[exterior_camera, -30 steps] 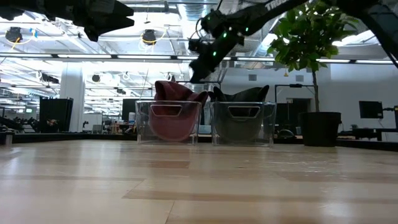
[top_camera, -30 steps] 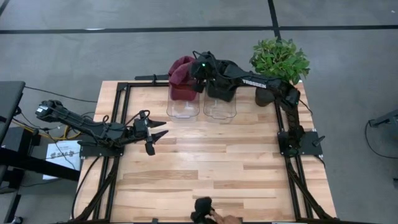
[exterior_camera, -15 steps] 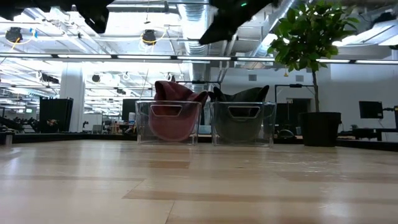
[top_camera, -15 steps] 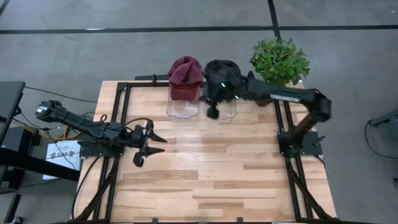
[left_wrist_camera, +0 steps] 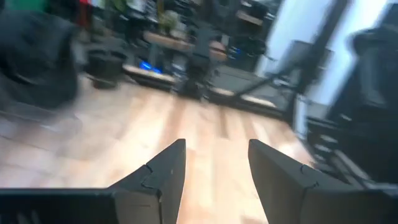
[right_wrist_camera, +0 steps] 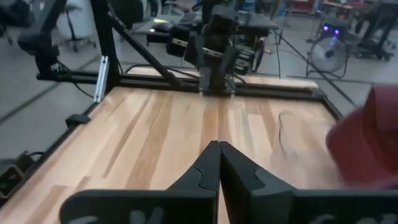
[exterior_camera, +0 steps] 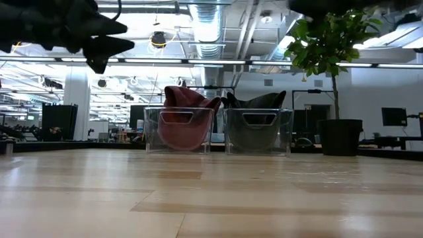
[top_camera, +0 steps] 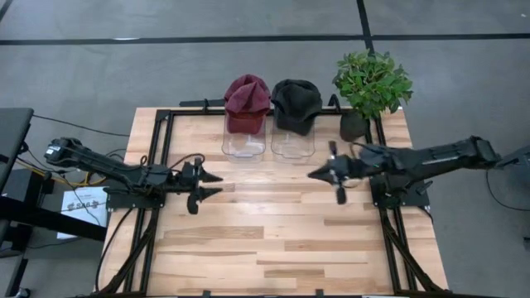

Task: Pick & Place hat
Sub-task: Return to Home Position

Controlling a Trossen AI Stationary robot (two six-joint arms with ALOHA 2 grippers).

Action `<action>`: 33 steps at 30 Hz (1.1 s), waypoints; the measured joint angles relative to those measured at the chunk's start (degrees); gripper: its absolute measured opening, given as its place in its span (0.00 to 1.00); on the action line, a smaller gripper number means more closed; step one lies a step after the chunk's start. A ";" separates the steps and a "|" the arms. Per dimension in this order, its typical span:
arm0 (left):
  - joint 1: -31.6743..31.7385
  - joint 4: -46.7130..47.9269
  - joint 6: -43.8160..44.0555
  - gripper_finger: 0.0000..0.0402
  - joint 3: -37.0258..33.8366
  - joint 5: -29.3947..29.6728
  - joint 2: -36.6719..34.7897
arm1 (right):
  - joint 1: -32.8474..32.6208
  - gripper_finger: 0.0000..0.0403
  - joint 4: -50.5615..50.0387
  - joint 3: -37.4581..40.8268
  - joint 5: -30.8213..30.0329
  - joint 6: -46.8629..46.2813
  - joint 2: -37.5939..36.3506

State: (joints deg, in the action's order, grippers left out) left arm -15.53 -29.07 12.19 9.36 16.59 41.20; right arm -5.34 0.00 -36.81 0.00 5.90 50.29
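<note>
A red hat (top_camera: 247, 94) sits in the left clear bin (top_camera: 244, 139) at the table's far edge. A black hat (top_camera: 296, 99) sits in the right clear bin (top_camera: 292, 142). In the low view the red hat (exterior_camera: 184, 106) and the black hat (exterior_camera: 258, 106) sag inside their bins, with their tops above the rims. My left gripper (top_camera: 211, 184) is open above the table's left side, well short of the bins, as the left wrist view (left_wrist_camera: 214, 158) also shows. My right gripper (top_camera: 315, 175) is shut, right of the table's middle and near of the bins; it holds nothing (right_wrist_camera: 219, 152).
A potted plant (top_camera: 371, 81) stands at the far right corner, beside the black hat's bin. A black metal frame (top_camera: 170, 124) runs along the table's left, far and right sides. Bare wooden tabletop (top_camera: 273, 232) lies between the two grippers and toward the near edge.
My right gripper, shut throughout, has pulled back from over the bins toward the table's right and near side. The black hat, earlier partly covered by that arm, now shows in its bin. My left gripper has sunk a little and rolled, still open.
</note>
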 joint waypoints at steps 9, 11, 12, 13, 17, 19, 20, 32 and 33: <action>-4.01 -10.15 3.51 0.43 -9.02 4.86 -1.56 | -9.12 0.00 3.07 21.68 -13.44 -8.48 -25.61; -4.85 -12.27 1.31 0.43 -9.07 5.25 -2.48 | -10.19 0.00 4.68 25.72 -14.86 -8.52 -30.20; -4.97 -12.41 0.40 0.43 -9.06 5.14 -2.76 | -10.50 0.00 5.41 27.65 -15.02 -8.53 -32.42; -5.06 -12.23 0.25 0.43 -9.06 5.28 -3.14 | -10.78 0.00 5.32 29.28 -15.05 -8.53 -34.65; -5.07 -12.06 0.19 0.43 -9.06 5.26 -3.46 | -11.88 0.00 4.90 35.70 -14.97 -8.52 -42.73; -5.07 -12.03 0.10 0.43 -9.06 5.28 -3.44 | -12.27 0.00 2.99 36.30 -14.63 -8.91 -45.91; -5.07 -12.10 0.08 0.43 -9.06 5.28 -3.46 | -12.29 0.00 3.03 36.30 -13.21 -8.91 -46.55; -5.03 -12.49 0.08 0.43 -9.06 5.26 -3.57 | -13.44 0.00 2.50 36.30 -11.82 -9.86 -47.73; -5.03 -12.47 0.08 0.43 -9.06 5.25 -3.57 | -13.44 0.00 2.50 36.30 -11.82 -9.89 -47.61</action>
State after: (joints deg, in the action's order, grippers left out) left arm -20.56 -41.54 12.27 0.30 21.85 37.63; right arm -18.79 2.50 -0.51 -11.81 -3.99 2.68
